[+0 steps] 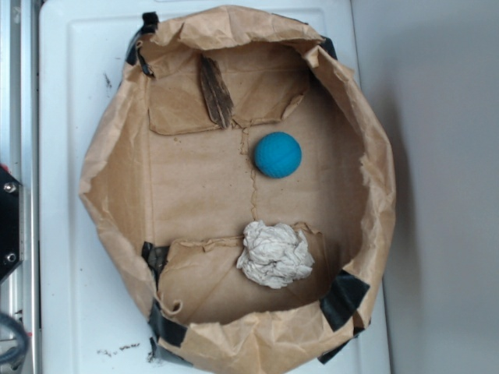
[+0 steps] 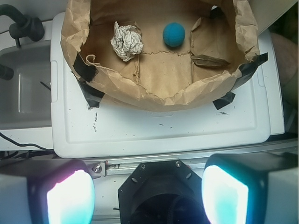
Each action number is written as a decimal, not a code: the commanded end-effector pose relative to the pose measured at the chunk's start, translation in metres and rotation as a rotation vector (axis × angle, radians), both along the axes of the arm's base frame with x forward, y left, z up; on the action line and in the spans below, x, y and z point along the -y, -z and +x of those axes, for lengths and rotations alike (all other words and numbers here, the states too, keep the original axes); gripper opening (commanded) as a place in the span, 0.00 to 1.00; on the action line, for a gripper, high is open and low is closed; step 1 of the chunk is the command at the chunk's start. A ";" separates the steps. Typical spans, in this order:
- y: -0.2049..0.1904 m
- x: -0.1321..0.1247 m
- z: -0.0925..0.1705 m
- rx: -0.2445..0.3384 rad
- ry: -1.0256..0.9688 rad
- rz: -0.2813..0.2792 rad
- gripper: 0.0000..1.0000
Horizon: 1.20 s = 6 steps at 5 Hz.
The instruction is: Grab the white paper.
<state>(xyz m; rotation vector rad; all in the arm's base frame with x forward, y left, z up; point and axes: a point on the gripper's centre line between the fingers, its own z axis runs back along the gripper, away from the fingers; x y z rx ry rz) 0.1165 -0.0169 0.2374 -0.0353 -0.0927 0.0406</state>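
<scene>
From my remote station, I see the white paper [image 1: 274, 254] lying crumpled on the floor of the brown paper bag [image 1: 109, 187], near one wall and well apart from the blue ball [image 1: 277, 154]. The bag sits on a white plastic lid [image 2: 159, 133]. In the wrist view my gripper [image 2: 147, 193] hangs spread wide and empty at the bottom edge, outside the bag and far from the wad.

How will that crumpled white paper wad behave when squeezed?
The white paper wad is loosely crumpled, so it probably compresses and feels light. Its creases should give grip. Being irregular, it likely rolls less than the blue ball.
</scene>
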 end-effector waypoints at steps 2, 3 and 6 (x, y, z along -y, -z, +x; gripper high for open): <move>-0.001 -0.005 0.050 -0.006 0.063 -0.039 1.00; 0.008 -0.010 0.085 0.008 0.136 -0.040 1.00; 0.019 -0.009 0.111 0.059 0.264 0.013 1.00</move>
